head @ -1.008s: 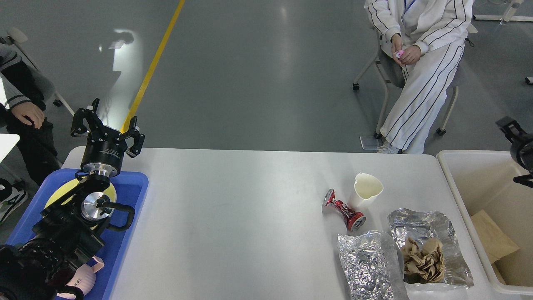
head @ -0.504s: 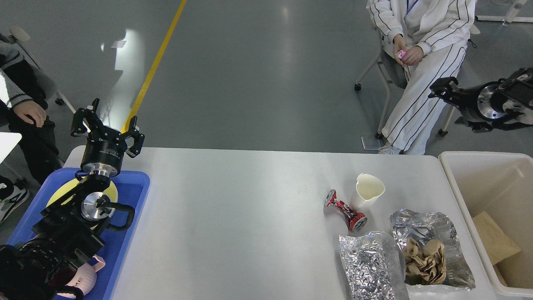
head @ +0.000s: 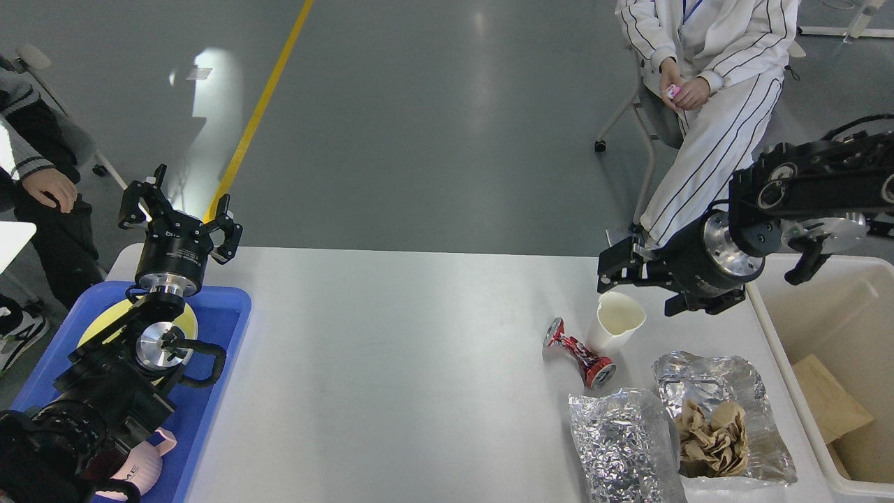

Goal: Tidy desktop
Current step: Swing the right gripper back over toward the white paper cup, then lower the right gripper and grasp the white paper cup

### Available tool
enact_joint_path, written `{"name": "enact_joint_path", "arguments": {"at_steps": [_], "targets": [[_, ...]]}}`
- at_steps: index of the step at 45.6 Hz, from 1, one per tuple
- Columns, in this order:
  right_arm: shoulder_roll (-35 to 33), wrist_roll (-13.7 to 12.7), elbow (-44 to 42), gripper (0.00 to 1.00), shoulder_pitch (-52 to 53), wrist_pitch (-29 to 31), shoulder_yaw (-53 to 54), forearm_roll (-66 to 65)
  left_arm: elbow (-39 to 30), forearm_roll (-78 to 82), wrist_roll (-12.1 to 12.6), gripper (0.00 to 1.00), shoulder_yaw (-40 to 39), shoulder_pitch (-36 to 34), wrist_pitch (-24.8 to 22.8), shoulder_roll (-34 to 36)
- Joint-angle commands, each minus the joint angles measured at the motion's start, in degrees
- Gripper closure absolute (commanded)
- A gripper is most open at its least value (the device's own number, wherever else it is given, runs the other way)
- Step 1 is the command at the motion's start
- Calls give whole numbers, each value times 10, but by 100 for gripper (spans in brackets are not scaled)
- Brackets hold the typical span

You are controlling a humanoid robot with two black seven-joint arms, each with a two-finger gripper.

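**Right arm over the cup, left arm raised above the tray**

While the white desktop point(head: 391, 363) fills the middle of the view, the left gripper point(head: 180, 213) stands above the blue tray point(head: 216, 349) at its left end, fingers spread and holding nothing. The right gripper point(head: 609, 269) hangs just above a white paper cup point(head: 616, 320); its fingers are spread. A crushed red can point(head: 578, 351) lies touching the cup, near two foil containers point(head: 618, 443), one holding crumpled brown paper point(head: 712, 427). A cream bin point(head: 782, 335) adjoins the right end.
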Motion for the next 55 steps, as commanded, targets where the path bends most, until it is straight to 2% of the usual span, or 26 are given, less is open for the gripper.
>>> {"name": "enact_joint_path", "arguments": {"at_steps": [1, 8, 17, 30, 55], "targets": [[22, 0, 7, 0, 7, -5, -11, 0, 0, 0, 0, 3, 0, 0, 0, 0], [31, 0, -29, 0, -21, -21, -15, 0, 0, 0, 0, 3, 0, 0, 0, 0], [9, 0, -110, 0, -119, -80, -6, -2, 0, 0, 0, 3, 0, 0, 0, -1], [11, 1, -238, 0, -245, -122, 36, 2, 0, 0, 0, 3, 0, 0, 0, -1], [68, 1, -340, 0, -359, -126, 94, 3, 0, 0, 0, 3, 0, 0, 0, 0]]}}
